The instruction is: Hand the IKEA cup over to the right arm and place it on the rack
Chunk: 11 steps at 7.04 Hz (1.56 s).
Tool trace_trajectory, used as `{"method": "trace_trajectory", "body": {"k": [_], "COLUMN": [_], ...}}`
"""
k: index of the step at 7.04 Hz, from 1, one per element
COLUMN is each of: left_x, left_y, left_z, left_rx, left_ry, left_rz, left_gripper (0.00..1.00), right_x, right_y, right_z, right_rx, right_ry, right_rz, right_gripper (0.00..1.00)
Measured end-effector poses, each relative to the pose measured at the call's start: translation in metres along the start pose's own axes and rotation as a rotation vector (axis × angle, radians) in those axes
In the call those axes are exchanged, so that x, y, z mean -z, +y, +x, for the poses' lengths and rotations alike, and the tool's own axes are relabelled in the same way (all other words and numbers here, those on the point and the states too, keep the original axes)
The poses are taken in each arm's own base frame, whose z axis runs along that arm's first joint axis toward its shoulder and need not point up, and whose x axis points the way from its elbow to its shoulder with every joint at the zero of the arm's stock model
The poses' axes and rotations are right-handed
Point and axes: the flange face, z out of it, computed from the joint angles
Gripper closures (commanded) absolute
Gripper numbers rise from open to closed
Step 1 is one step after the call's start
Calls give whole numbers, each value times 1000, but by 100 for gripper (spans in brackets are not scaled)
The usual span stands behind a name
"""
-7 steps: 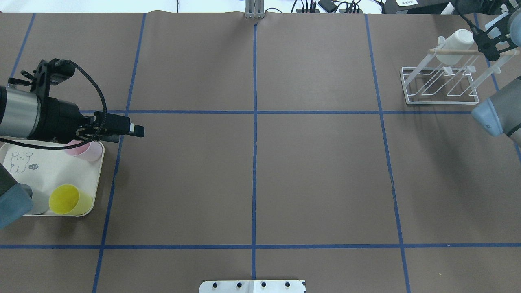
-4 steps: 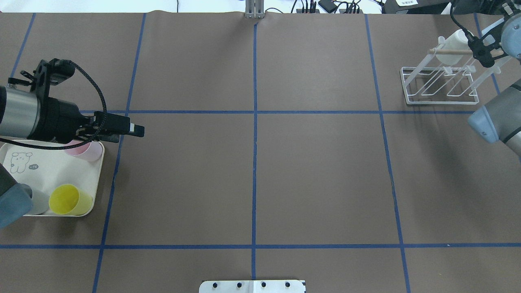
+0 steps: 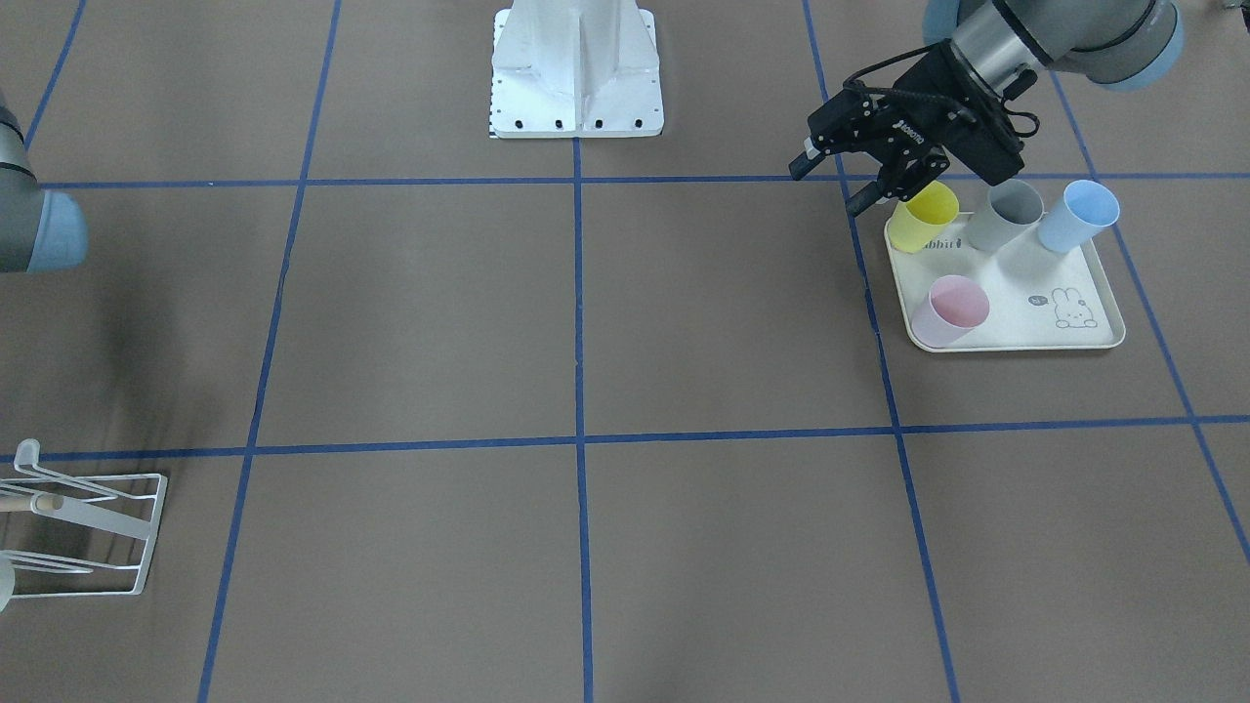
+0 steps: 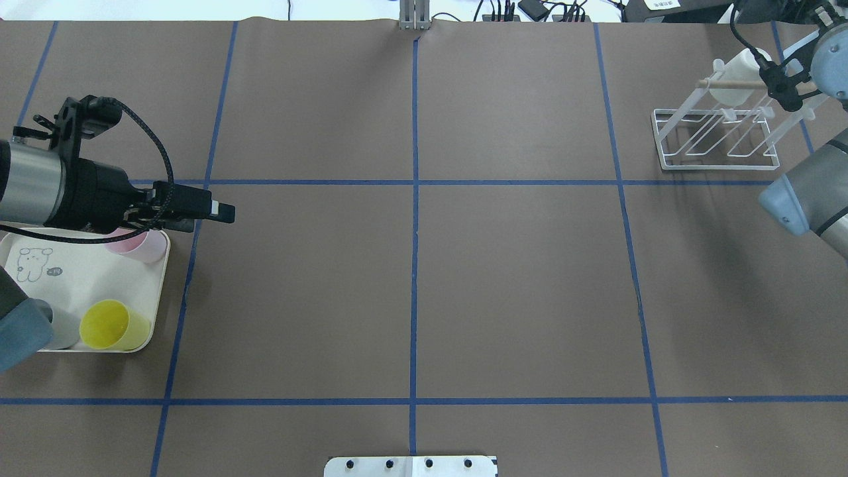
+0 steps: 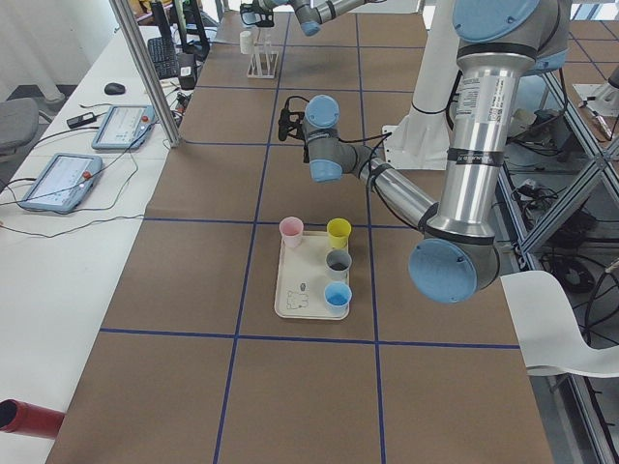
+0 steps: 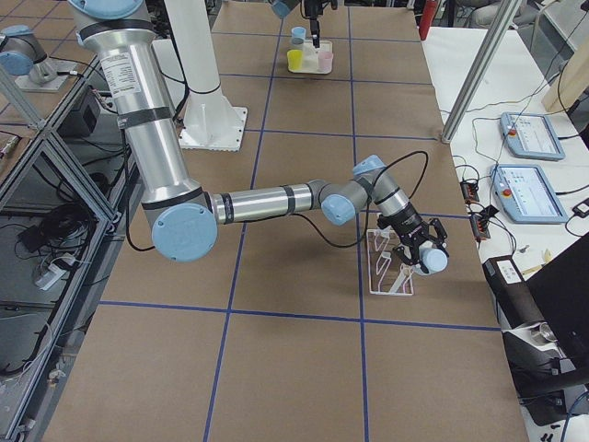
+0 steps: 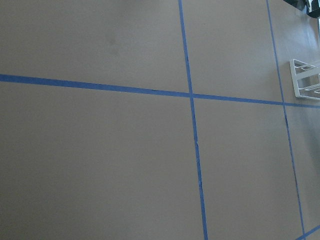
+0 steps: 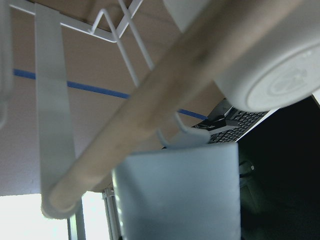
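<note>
Brown paper crossed with blue tape covers the table (image 4: 424,291). Nearest me, the tray (image 3: 1016,293) holds a yellow cup (image 3: 926,217), grey cup (image 3: 1006,215), blue cup (image 3: 1079,215) and pink cup (image 3: 949,310). The left gripper (image 3: 830,187) hangs over its edge, fingers spread and empty. Far off, the white cup (image 4: 739,76) sits tilted on the rack (image 4: 715,139). The right gripper (image 4: 788,96) is close by, its fingers closed on a cup. The placing is not done yet.

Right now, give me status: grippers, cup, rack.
Left gripper open, empty, raised near the tray. Right gripper at the rack, jaws closed on a cup. White cup on the rack, four cups on the tray. Nothing blocking in view.
</note>
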Motion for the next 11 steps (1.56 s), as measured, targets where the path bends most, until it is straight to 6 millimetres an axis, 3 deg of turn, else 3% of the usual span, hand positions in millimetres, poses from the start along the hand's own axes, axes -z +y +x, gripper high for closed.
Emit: {"method": "trace_trajectory", "body": {"k": [8,9,11], "left_x": [1,1,1], "left_y": [1,1,1], "left_z": [2,2,2], "left_rx": [-3,-3,-3], "left_ry": [5,5,5], "left_rz": [0,0,0], "left_gripper": [0,0,0], "right_x": [0,0,0], "right_y": [-19,-20,-23], "right_z": [-5,-5,-5], "right_rx": [25,27,33], "right_ry": [5,5,6], "right_rz": [-49,-51,-50], "right_gripper": [92,88,67]}}
